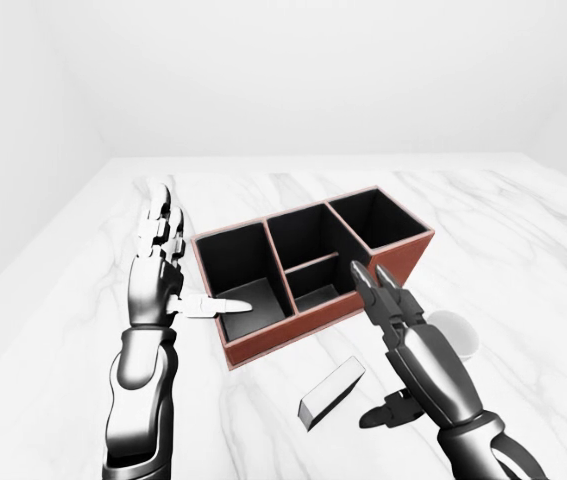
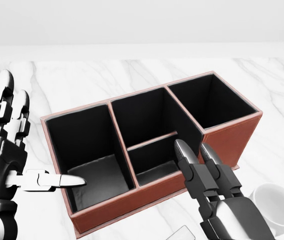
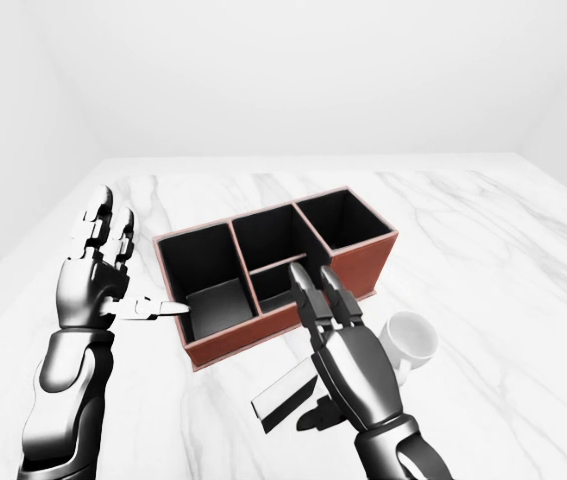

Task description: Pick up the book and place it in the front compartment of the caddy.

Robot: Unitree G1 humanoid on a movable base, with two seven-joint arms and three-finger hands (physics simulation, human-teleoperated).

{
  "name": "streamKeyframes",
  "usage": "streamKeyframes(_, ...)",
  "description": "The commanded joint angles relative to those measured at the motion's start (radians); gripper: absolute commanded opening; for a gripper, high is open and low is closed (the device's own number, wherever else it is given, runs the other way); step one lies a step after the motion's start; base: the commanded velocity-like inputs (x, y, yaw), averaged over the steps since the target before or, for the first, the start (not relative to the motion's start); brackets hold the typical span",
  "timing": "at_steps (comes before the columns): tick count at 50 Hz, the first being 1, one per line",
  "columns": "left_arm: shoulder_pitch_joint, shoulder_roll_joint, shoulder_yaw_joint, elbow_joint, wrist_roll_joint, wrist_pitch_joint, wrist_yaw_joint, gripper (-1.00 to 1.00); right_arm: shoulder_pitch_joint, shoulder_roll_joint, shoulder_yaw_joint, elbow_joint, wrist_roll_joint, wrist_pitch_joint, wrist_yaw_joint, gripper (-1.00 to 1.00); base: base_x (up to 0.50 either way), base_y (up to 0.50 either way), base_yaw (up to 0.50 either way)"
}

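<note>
The book [image 1: 331,392] is a small pale slab with a dark edge, lying flat on the marble table just below the caddy in the left-eye view. The caddy [image 1: 263,345] is red-brown with black insides and has several compartments, all empty as far as they show. My right hand [image 1: 373,345] is open, just right of the book and a little above it, fingers pointing at the caddy's near wall, thumb down beside the book. My left hand [image 1: 188,260] is open at the caddy's left end, fingers up, thumb reaching over the left compartment's rim.
A white mug [image 1: 458,335] stands on the table right of my right hand, close to the caddy's near right corner. The white marble table [image 1: 523,230] runs on to the top and right of the view.
</note>
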Motion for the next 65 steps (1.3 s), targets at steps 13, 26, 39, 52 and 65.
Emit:
streamKeyframes(13, 0.000, -0.001, -0.001, 0.006, 0.001, 0.000, -0.001, 1.00, 0.014, -0.064, 0.097, 0.069, -0.046, 0.000, -0.099, 1.00, 0.00, 0.00, 0.00)
streamKeyframes(26, 0.004, -0.002, -0.005, -0.003, 0.003, 0.000, -0.001, 1.00, 0.024, -0.089, 0.124, 0.118, -0.064, 0.000, -0.147, 1.00, 0.00, 0.00, 0.00)
streamKeyframes(39, 0.002, -0.002, -0.002, -0.001, 0.002, 0.000, -0.002, 1.00, 0.024, -0.101, 0.140, 0.150, -0.069, 0.000, -0.169, 1.00, 0.00, 0.00, 0.00)
streamKeyframes(52, 0.002, -0.001, -0.003, 0.003, 0.003, 0.000, -0.001, 1.00, 0.013, -0.108, 0.160, 0.195, -0.077, 0.000, -0.195, 1.00, 0.00, 0.00, 0.00)
streamKeyframes(65, 0.003, -0.002, -0.004, -0.002, 0.003, 0.000, -0.001, 1.00, -0.019, -0.114, 0.175, 0.259, -0.086, 0.000, -0.223, 1.00, 0.00, 0.00, 0.00)
